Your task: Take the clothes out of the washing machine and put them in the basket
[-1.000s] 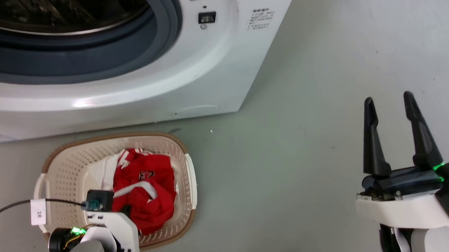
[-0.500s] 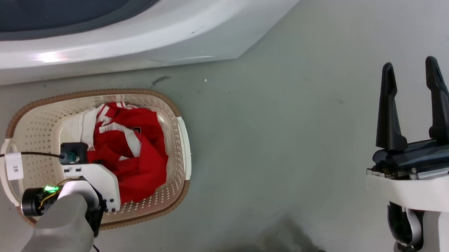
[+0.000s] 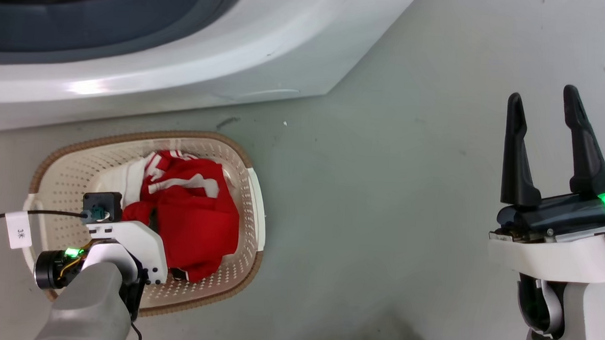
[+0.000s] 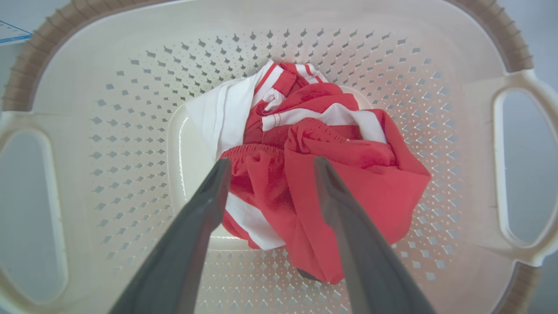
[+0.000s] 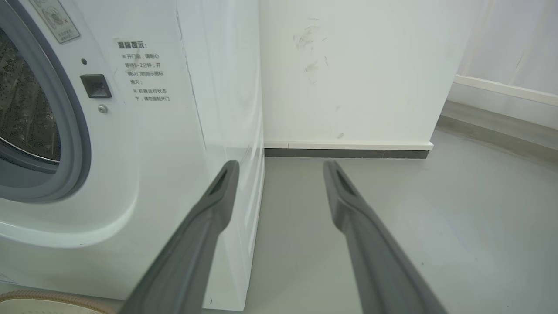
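1. The clothes (image 4: 322,174) lie bunched in a heap on the bottom of the basket (image 4: 130,96). They are red cloth with white stripes, straight ahead of the left gripper (image 4: 272,162) and partly between its two fingers.
2. The left gripper's fingers are spread wide. Red fabric shows in the gap between them, but they are not pinching it. Whether the tips touch the cloth cannot be told.
3. The heap reaches further out past the gripper's right finger than past its left. A white piece lies just beyond the left fingertip.
4. In the left wrist view the basket's perforated walls ring the gripper on every side, with a handle opening far out to each side of the fingers.
5. In the head view the left wrist hangs over the near part of the basket, beside the red heap, and hides its own fingers.
6. The right gripper (image 3: 542,93) is well apart from the basket, over bare grey floor (image 3: 383,194). Its fingers are spread and it holds nothing.
7. The washing machine (image 5: 174,131) stands to the left of the right gripper's fingers with its round opening in view. It is beyond the basket from the left gripper. A white wall (image 5: 348,65) stands ahead of the right gripper.
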Motion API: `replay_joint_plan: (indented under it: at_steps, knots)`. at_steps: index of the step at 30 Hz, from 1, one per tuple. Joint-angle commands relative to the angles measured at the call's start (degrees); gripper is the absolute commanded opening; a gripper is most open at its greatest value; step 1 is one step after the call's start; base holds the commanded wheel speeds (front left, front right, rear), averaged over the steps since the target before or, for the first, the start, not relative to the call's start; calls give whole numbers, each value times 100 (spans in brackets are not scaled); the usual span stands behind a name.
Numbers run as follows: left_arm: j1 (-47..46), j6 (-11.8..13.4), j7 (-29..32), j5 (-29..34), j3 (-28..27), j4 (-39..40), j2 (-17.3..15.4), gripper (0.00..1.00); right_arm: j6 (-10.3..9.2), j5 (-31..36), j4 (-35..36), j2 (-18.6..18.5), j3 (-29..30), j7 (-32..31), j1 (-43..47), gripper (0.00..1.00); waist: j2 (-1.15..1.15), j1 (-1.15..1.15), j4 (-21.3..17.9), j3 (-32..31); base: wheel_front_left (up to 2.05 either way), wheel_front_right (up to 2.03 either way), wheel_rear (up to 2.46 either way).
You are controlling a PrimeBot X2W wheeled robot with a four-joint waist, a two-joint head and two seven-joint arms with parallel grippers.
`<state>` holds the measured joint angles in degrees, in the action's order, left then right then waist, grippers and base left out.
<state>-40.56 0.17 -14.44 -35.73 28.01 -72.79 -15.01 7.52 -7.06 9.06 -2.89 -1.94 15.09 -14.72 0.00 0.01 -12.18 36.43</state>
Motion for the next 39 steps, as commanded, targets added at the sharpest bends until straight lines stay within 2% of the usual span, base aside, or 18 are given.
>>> replay_joint_plan:
  at_steps: [1,3,10,11,18,28,39]
  knots:
    - [132,7,-48,-12,-31,45,26,100,-6,43,-51,4,-5,11,106,100,0,-1,118,-331,0,0,0]
    - [256,25,-76,11,-82,183,20,100,-6,81,-101,4,-28,11,185,100,0,-1,172,-570,0,0,0]
    - [1030,334,-74,443,-537,1561,-104,100,-5,202,-314,4,17,11,604,100,0,-1,373,-1443,0,0,0]
    - [1030,334,-74,443,-537,1561,-104,100,-5,202,-314,4,17,11,604,100,0,-1,373,-1443,0,0,0]
    - [2094,595,-77,1267,-1289,3175,40,100,-5,317,-443,4,88,11,1074,100,0,-1,545,-2218,0,0,0]
    - [3177,601,-76,2307,-2279,5100,508,100,-5,366,-595,4,139,11,1635,100,0,-1,726,-3050,0,0,0]
    - [4016,385,-77,2984,-2921,6770,986,100,-5,328,-603,4,192,11,1920,100,0,-1,795,-3520,0,0,0]
